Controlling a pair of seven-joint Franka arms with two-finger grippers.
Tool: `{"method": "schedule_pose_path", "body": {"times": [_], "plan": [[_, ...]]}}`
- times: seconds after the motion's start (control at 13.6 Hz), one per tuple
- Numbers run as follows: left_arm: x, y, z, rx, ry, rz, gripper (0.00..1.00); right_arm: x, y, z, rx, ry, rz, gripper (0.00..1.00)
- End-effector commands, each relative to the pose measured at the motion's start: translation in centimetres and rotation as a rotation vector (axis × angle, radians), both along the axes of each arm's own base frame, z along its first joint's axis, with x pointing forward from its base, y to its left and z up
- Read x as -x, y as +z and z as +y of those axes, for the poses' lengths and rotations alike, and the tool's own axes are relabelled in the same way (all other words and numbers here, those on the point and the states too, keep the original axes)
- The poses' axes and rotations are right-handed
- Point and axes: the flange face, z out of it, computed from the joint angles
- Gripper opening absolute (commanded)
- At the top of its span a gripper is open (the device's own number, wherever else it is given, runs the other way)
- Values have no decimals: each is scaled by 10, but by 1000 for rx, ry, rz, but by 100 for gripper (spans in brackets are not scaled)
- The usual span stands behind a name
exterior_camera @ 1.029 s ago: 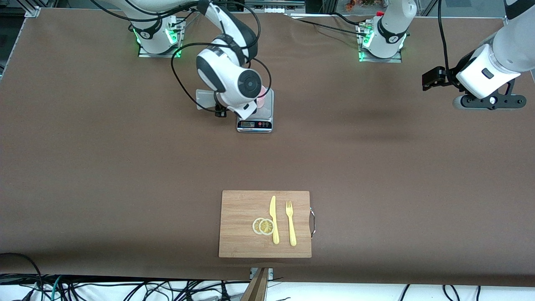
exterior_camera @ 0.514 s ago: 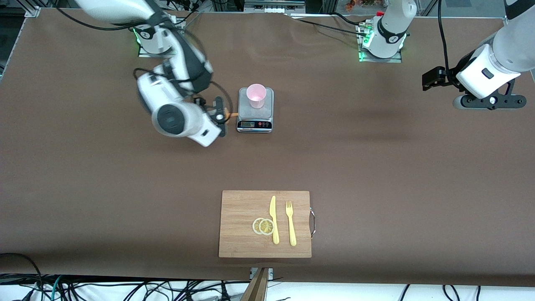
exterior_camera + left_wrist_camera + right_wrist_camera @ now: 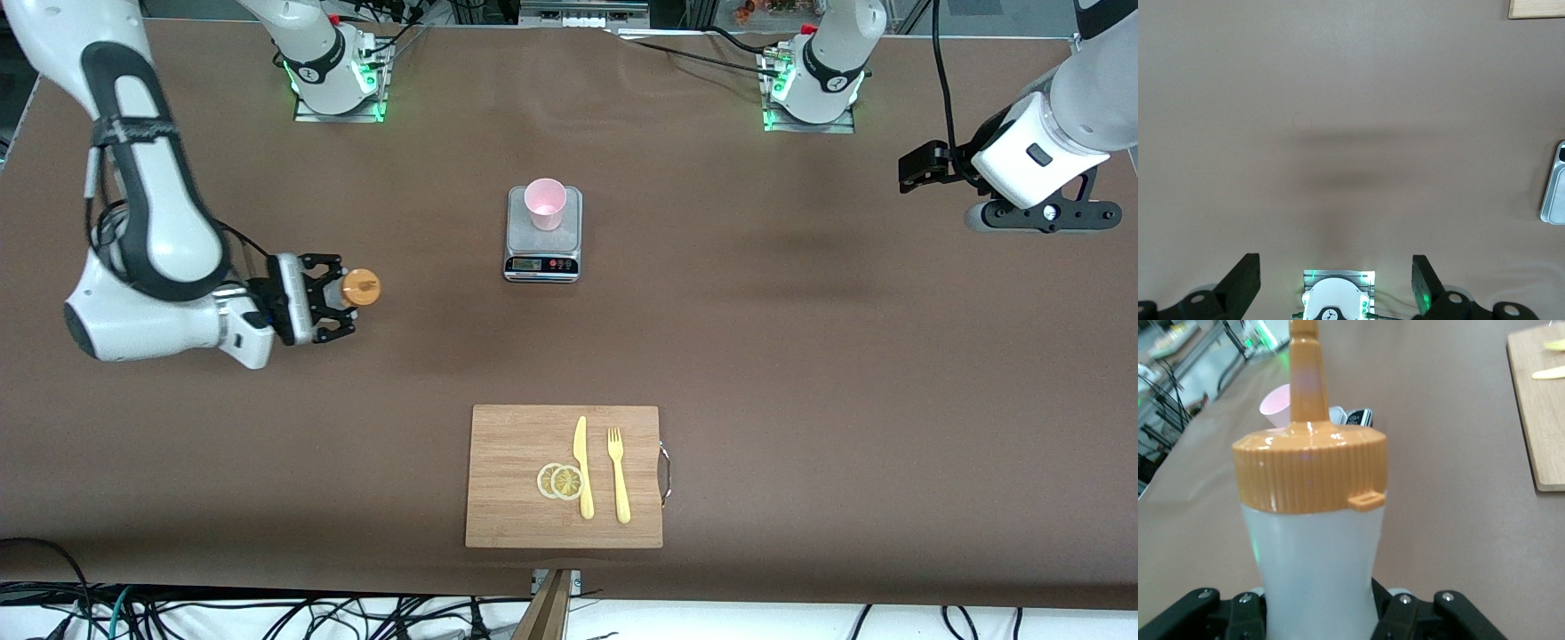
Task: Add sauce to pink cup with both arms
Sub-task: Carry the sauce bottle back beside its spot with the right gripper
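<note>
The right claw is clamped on the sauce, held upright over bare worktop toward the right arm's end, well apart from the pink cup. The nozzle has already been at the cup, and the bottle is now being carried away from it. The cup stands on a scale, its contents not discernible. The left claw waits, spread wide and empty

Sauce bottle and pink cup, apart.
Sauce, whitish with orange cap, is upright toward the right arm's end; pink cup stands upright on a scale.
</note>
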Motion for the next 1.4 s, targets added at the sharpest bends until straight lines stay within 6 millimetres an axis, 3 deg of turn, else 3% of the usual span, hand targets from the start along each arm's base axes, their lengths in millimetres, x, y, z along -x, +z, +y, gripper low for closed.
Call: {"method": "schedule_pose_path", "body": {"times": [0.0, 0.29, 0.44, 0.66, 0.81, 1.03, 1.32], "plan": [[-7, 6, -1, -7, -23, -7, 100, 15, -42, -35, -193, 2, -5, 0], [-7, 6, -1, -7, -23, -5, 100, 51, -136, -84, -469, -99, -60, 0], [-7, 6, -1, -7, -23, -5, 100, 62, -160, -101, -550, -160, -41, 0], [-6, 6, -2, -9, -24, -5, 100, 65, -172, -105, -584, -187, -56, 4], [-6, 6, -2, -7, -24, -5, 100, 68, -172, -103, -588, -182, -29, 99], [-6, 6, -2, -7, -24, -5, 100, 73, -170, -120, -557, -165, -1, 100], [-6, 6, -2, -7, -24, -5, 100, 70, -156, -168, -419, -88, -4, 100]]}}
